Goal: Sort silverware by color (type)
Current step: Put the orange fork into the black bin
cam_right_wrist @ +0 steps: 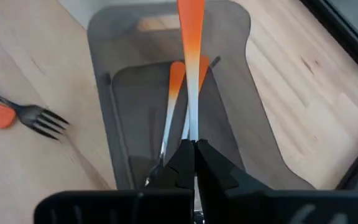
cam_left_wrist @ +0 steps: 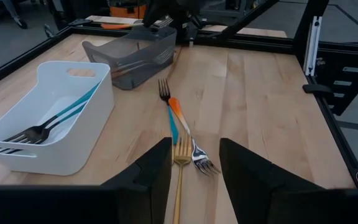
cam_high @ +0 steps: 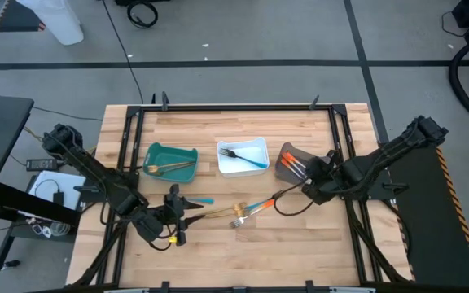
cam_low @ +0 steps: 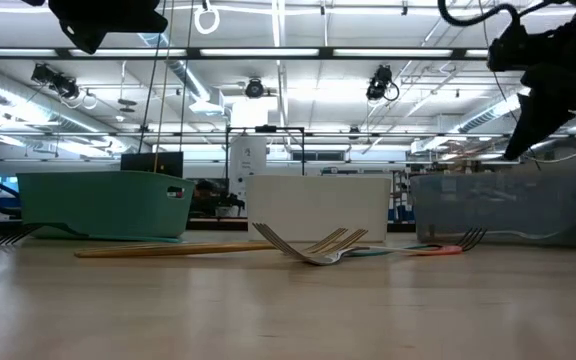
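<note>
Robotics lab or industrial workshop, big open hall. From my table (cam_high: 243, 244), a wood top in a black metal frame (cam_high: 234, 107), I see long ceiling strip lights (cam_low: 368, 52) at 12 o'clock, hanging cameras (cam_low: 380, 84), monitors (cam_low: 151, 162) and equipment racks behind. Grey taped concrete floor (cam_high: 243, 41), loose cables (cam_high: 142, 14) at 11 o'clock.

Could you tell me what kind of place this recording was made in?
Most likely a robotics lab or workshop in a large industrial hall. The wooden table sits in a black metal frame on a taped concrete floor, cables lie about, and long ceiling lights run over equipment racks behind the bins.
</note>
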